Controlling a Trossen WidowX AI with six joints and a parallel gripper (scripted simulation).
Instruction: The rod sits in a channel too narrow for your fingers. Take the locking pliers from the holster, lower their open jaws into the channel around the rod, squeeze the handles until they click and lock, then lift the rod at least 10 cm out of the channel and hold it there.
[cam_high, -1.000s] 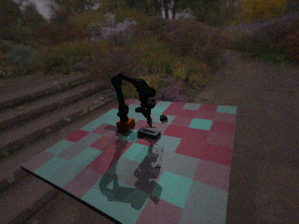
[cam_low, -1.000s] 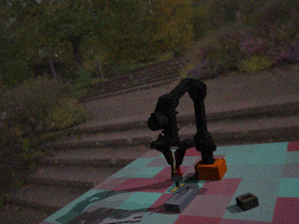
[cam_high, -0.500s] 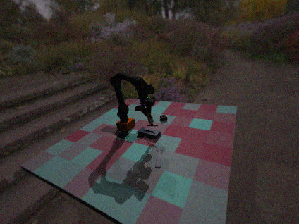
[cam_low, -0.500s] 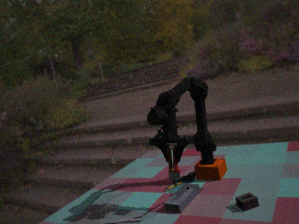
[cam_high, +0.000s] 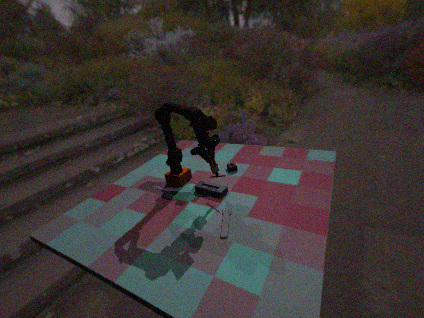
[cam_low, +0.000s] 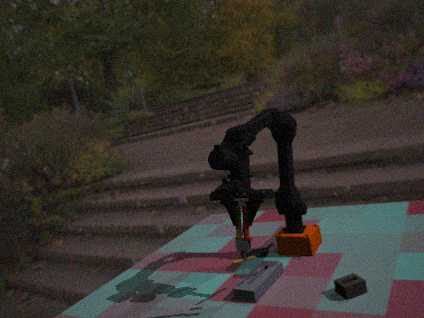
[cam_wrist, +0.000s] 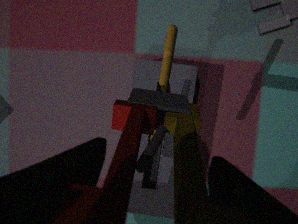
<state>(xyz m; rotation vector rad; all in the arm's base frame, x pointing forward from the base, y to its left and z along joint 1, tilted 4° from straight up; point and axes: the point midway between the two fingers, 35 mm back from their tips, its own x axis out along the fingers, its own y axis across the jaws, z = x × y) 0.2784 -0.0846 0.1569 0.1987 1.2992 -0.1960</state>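
My gripper (cam_high: 215, 162) (cam_low: 242, 220) (cam_wrist: 158, 156) is shut on the locking pliers, with the red handle (cam_low: 246, 225) (cam_wrist: 129, 150) and the yellow handle (cam_low: 238, 227) (cam_wrist: 189, 150) between its fingers. The pliers' grey head (cam_low: 243, 245) (cam_wrist: 159, 99) points down. The yellow rod (cam_high: 218, 176) (cam_low: 238, 261) (cam_wrist: 169, 55) lies across the jaws, out of the channel and raised above the grey channel block (cam_high: 202, 191) (cam_low: 247, 293) (cam_wrist: 146, 75). Its exact height cannot be told. The jaw tips are partly hidden in the wrist view. Whether the handles are locked cannot be seen.
The dark holster (cam_high: 231, 168) (cam_low: 350, 287) stands apart from the channel block. The arm's orange base (cam_high: 178, 178) (cam_low: 299, 242) stands near the block. A thin pale outlined object (cam_high: 224, 237) is on the checkered surface, in front of the block in the top view.
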